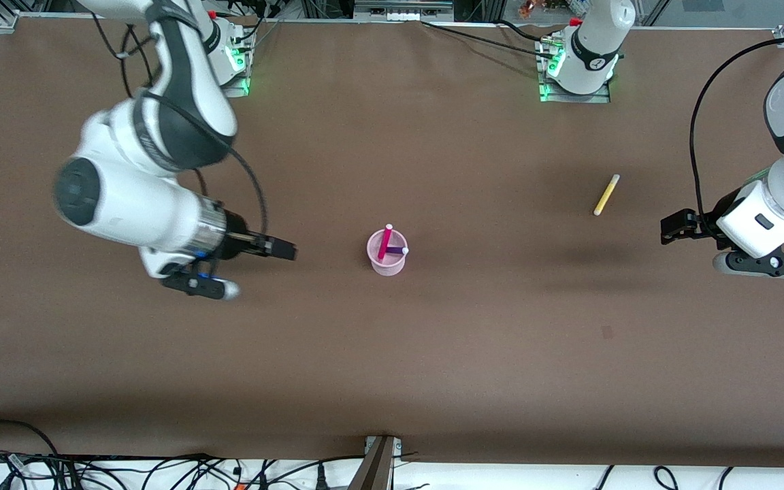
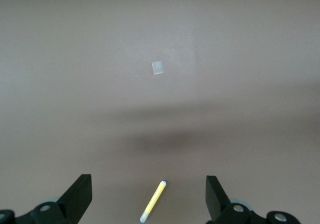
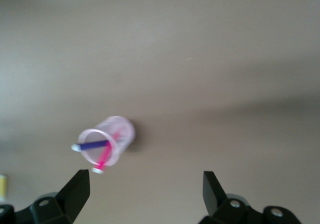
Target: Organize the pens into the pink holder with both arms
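Note:
The pink holder (image 1: 387,262) stands upright mid-table with a magenta pen (image 1: 384,243) and a dark purple pen (image 1: 397,250) leaning in it. It also shows in the right wrist view (image 3: 120,131) with both pens. A yellow pen (image 1: 606,194) lies flat toward the left arm's end; in the left wrist view it (image 2: 153,201) lies below and between the open fingers. My left gripper (image 1: 672,228) (image 2: 148,183) is open and empty beside that pen. My right gripper (image 1: 284,250) (image 3: 145,181) is open and empty, beside the holder toward the right arm's end. No lime green pen shows.
Brown table surface all round. A small pale patch (image 2: 157,67) and a faint dark mark (image 1: 607,332) lie on the table. Both arm bases (image 1: 579,68) stand along the top edge. Cables lie past the table's near edge.

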